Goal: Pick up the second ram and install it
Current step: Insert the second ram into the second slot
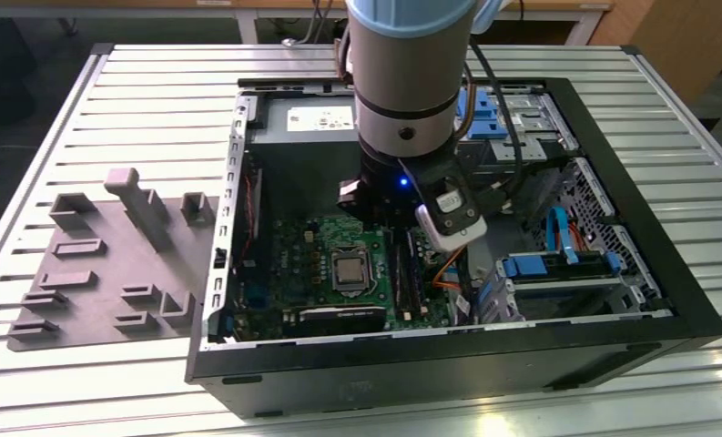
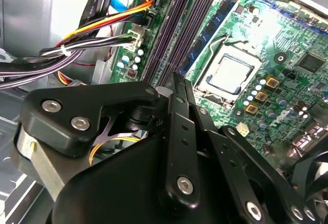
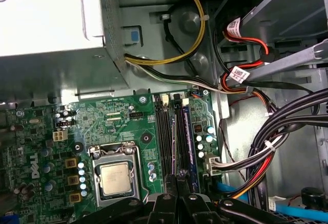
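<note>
My gripper is low inside the open computer case, over the black memory slots of the green motherboard. Its fingers are pressed together, so it is shut. The second ram, a dark blue stick with small black chips, stands on edge in a slot. It runs out from right beside the fingertips, on the cable side of the slot row. I cannot tell whether the fingertips touch it. In the exterior view the arm hides the gripper's tips, and the wrist hangs above the board.
The processor socket lies beside the slots. Bundled cables crowd their other side. The grey power-supply box fills the case end. A grey fixture plate with upright holders lies on the slatted table at the exterior view's left.
</note>
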You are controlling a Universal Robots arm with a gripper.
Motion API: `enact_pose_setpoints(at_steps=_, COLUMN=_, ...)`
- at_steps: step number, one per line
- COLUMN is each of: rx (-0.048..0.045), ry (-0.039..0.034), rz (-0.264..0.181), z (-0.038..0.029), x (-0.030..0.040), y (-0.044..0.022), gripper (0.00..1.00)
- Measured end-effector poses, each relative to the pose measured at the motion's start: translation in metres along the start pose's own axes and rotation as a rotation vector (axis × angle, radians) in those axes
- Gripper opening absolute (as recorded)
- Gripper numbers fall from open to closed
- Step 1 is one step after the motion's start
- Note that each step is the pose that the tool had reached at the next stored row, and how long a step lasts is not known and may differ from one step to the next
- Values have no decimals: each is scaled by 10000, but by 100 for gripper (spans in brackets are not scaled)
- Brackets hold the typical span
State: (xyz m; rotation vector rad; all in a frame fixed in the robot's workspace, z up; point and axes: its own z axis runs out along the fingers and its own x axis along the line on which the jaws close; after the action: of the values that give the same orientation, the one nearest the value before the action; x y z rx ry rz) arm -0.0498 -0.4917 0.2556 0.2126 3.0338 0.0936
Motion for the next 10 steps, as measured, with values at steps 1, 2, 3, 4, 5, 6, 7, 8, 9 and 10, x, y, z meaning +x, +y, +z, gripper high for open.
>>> enact_pose_setpoints(at_steps=1, rx=-1, ry=0, rz=0, z=2, x=0, y=0, gripper=12)
enact_pose_setpoints(at_steps=2, rx=-5, ry=-1, rz=-1, z=6, x=0, y=0, gripper=12)
enact_pose_setpoints(at_steps=3, rx=-9, ry=-1, rz=-5, z=10, x=1, y=-1, gripper=12)
enact_pose_setpoints(at_steps=4, rx=-9, ry=-2, rz=-10, z=13, x=1, y=-1, gripper=12)
enact_pose_setpoints(at_steps=5, rx=-7, ry=-2, rz=-16, z=14, x=1, y=-1, gripper=12)
enact_pose_setpoints(at_steps=6, rx=-8, ry=-3, rz=-23, z=16, x=1, y=-1, gripper=12)
enact_pose_setpoints(at_steps=7, rx=-11, ry=-5, rz=-33, z=19, x=2, y=-1, gripper=12)
enact_pose_setpoints(at_steps=8, rx=-13, ry=-8, rz=-45, z=22, x=2, y=-1, gripper=12)
enact_pose_setpoints(at_steps=9, rx=-15, ry=-9, rz=-61, z=24, x=3, y=1, gripper=12)
enact_pose_setpoints(at_steps=10, rx=-17, ry=-11, rz=-85, z=25, x=3, y=2, gripper=12)
